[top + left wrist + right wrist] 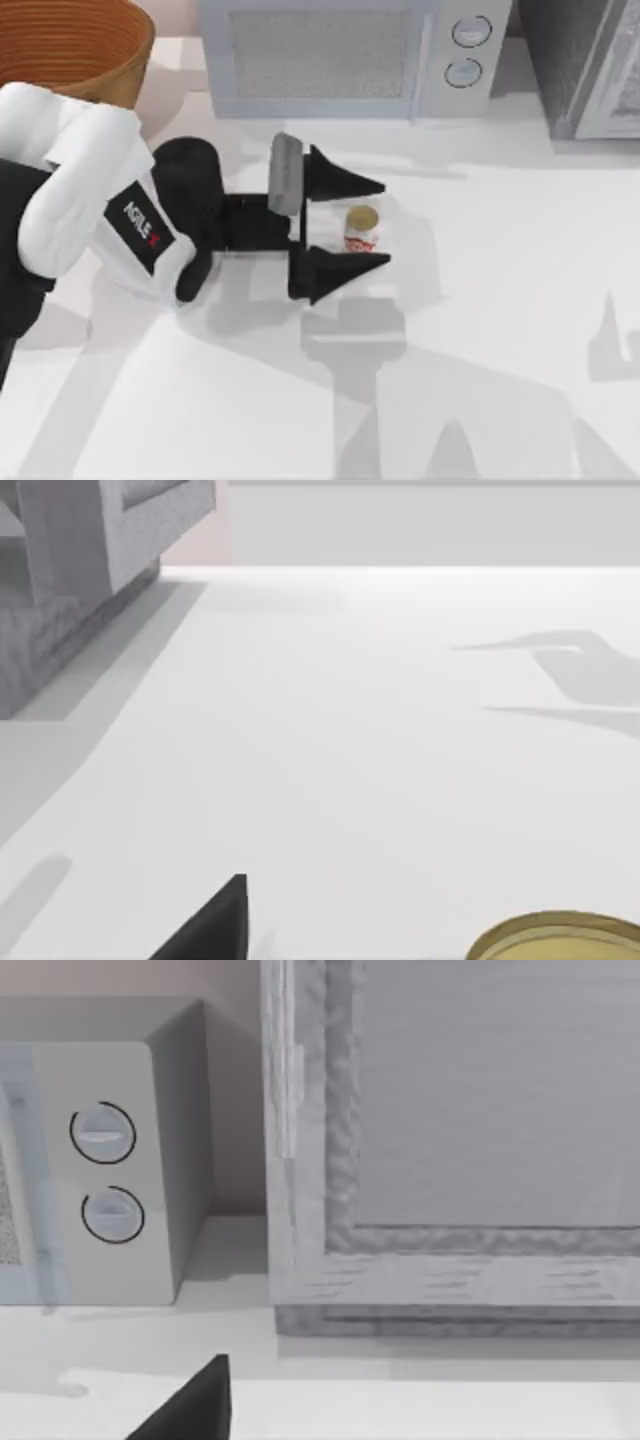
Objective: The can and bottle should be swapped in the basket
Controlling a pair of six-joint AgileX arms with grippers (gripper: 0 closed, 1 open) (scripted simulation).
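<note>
The can (361, 229), white with red print and a dull gold top, stands upright on the white table in the middle of the top view. My left gripper (385, 224) is open, with one black finger on each side of the can and a gap on both sides. In the left wrist view the can's gold top (560, 938) lies close below, beside one black fingertip (215, 925). The orange-brown wicker basket (130, 70) stands at the far left corner, behind my left arm. The bottle is out of view.
A grey microwave (340, 55) with two dials stands at the back centre, and a grey cabinet (590, 70) stands at the back right. My right arm is parked off to the right, and a dark edge of its gripper (195, 1405) faces the cabinet.
</note>
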